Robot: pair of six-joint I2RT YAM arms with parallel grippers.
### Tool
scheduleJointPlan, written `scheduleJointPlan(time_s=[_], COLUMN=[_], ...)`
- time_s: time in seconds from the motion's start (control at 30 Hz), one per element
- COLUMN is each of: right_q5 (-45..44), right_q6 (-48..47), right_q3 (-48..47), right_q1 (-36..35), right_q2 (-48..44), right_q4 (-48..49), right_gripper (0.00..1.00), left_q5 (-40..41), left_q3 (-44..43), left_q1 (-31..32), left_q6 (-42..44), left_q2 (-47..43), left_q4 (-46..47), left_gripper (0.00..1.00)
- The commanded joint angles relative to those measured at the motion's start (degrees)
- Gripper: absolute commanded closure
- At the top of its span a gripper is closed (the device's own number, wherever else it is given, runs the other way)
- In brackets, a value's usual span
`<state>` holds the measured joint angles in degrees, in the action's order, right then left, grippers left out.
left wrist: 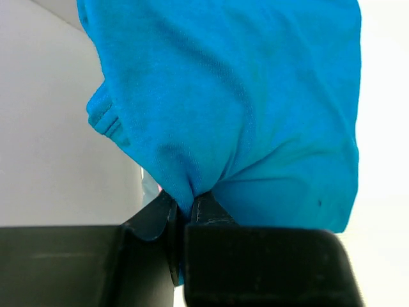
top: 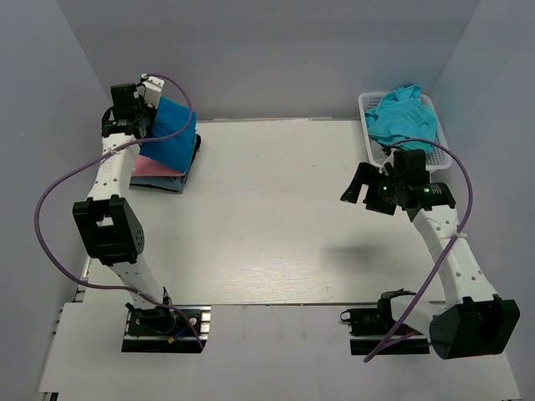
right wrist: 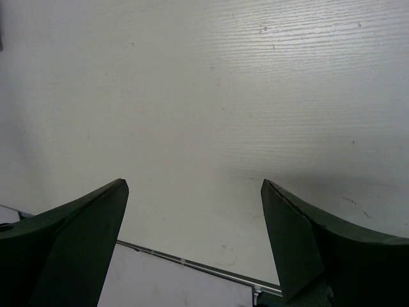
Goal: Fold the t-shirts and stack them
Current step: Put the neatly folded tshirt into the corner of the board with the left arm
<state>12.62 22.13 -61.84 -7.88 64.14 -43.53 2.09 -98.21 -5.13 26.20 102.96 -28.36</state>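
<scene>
A royal-blue t-shirt point(top: 176, 131) hangs folded at the far left, and my left gripper point(top: 150, 113) is shut on a pinch of its cloth. In the left wrist view the blue t-shirt point(left wrist: 243, 109) fills the frame above the left gripper point(left wrist: 185, 199), its jaws pressed together on a fold. Under it lies a small stack with a pink t-shirt point(top: 149, 166) on a grey-blue one point(top: 160, 184). A turquoise t-shirt point(top: 405, 118) lies crumpled in the basket. My right gripper point(top: 361, 192) hovers open over the table's right side, and the right wrist view shows the right gripper point(right wrist: 195, 185) with nothing between its fingers.
A white lattice basket point(top: 366, 104) stands at the far right corner. The pale wooden table point(top: 276, 217) spreads between the arms, and the table's front edge point(right wrist: 192, 263) shows below the right fingers. Grey walls close in on the left, back and right.
</scene>
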Motion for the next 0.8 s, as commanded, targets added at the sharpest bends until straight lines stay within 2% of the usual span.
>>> scheduleJointPlan(time_s=[0.0,0.13,0.23,0.3,0.33,0.37,0.43,0.5,0.57,0.77], right_q5=[1.1,0.9,1.4,1.4,1.4,1.4,1.2,1.1,1.0,1.4], right_q6=[0.6,0.8,0.9,1.0,0.8,0.8,0.8,0.8,0.8,0.8], right_q3=[-2.9,-3.5,-4.7,-5.0,-5.0,-5.1,-5.6,-5.7,-6.1,-5.7], right_q1=[0.2,0.1,0.1,0.1,0.2,0.1,0.1,0.2,0.1,0.2], right_q2=[0.0,0.6,1.4,2.1,2.1,2.4,2.7,3.0,3.3,3.1], right_q4=[1.1,1.3,0.8,0.7,0.8,0.8,0.4,0.3,0.2,0.5], right_gripper=[0.1,0.1,0.1,0.1,0.1,0.1,0.1,0.1,0.1,0.1], left_q5=[-2.4,-4.7,-3.3,-1.5,0.4,1.2,4.0,5.8,8.1,7.5], left_q3=[0.1,1.2,1.2,1.2,1.2,1.2,1.2,-0.1,-0.1,-1.4], left_q1=[-1.9,-2.5,-2.5,-3.0,-3.0,-3.0,-3.0,-3.6,-3.6,-3.6], left_q6=[-1.0,-1.0,-1.0,-1.7,-1.7,-2.4,-2.9,-4.2,-5.4,-10.2], left_q2=[-0.4,0.2,1.5,2.1,2.7,3.3,3.9,4.4,4.4,3.7], left_q4=[2.4,2.4,3.1,3.9,4.6,4.6,5.2,5.2,5.2,3.6], left_gripper=[1.0,1.0,1.0,0.88,0.64,0.51,0.26,0.11,0.0,0.0])
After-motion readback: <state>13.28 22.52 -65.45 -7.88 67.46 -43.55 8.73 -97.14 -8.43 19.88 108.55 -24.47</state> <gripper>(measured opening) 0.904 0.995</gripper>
